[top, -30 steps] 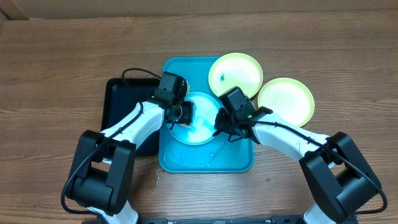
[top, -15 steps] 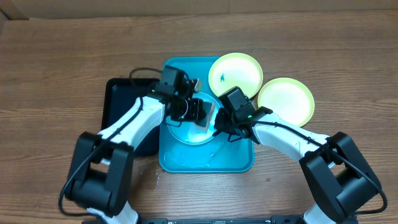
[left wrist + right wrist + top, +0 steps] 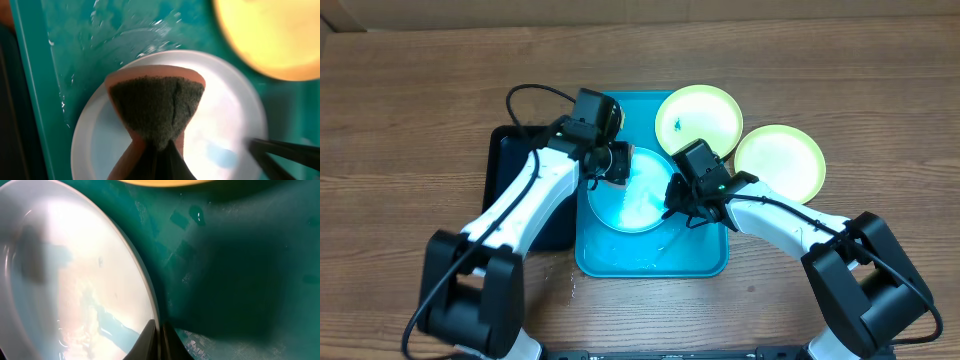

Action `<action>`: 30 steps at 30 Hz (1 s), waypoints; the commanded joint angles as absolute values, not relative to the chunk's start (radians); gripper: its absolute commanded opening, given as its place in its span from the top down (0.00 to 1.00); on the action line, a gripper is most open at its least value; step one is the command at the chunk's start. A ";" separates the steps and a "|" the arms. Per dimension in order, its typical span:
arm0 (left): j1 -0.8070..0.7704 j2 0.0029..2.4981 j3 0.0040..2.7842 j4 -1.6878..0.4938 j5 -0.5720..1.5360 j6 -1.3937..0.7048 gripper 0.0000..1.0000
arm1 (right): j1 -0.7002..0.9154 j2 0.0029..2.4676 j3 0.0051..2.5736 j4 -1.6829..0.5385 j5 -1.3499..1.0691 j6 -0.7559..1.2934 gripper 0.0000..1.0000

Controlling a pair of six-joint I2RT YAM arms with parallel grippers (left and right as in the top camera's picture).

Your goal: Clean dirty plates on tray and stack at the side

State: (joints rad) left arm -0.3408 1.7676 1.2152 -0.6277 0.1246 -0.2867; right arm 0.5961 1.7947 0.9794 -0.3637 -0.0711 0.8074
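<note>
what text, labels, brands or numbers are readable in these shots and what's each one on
None: no word, label, brand or number is readable in any view.
The blue mark on the upper yellow-green plate is a smudge, not writing.
The tray, the light-blue plate and the sponge show no print.

Glossy plastic everywhere, sitting on a matt wood desk (image 3: 420,90)

The desk is brown wood grain with a pretty dull finish. The turquoise tray (image 3: 620,262) is smooth shiny plastic with wet streaks, the blue-rimmed plate (image 3: 620,210) is glossy plastic too, same for the two yellow-green plates (image 3: 698,118). The sponge (image 3: 156,107) is orange foam with a rough, fuzzy dark scouring face. The black tray (image 3: 510,170) looks like smooth plastic.
</note>
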 commanded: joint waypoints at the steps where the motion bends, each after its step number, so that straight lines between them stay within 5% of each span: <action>1: -0.354 1.856 1.219 -0.624 0.067 -0.293 0.96 | 0.596 1.797 0.981 -0.360 -0.073 0.802 0.96; 9: -0.354 1.975 1.219 -0.632 0.249 -0.268 0.96 | 0.596 1.797 0.981 -0.360 -0.073 0.802 0.96; 18: -0.352 1.832 1.245 -0.637 0.465 -0.231 0.96 | 0.596 1.797 0.981 -0.362 -0.073 0.802 0.96; 24: -0.345 1.635 1.248 -0.672 0.392 -0.202 0.96 | 0.596 1.797 0.981 -0.364 -0.073 0.802 0.96; 30: -0.289 1.512 1.248 -0.795 0.099 -0.203 0.96 | 0.596 1.797 0.981 -0.364 -0.073 0.802 0.96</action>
State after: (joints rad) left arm -0.3290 1.5436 1.2335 -0.7582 0.2817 -0.2279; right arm 0.5957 1.7947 0.9794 -0.3668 -0.0711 0.8074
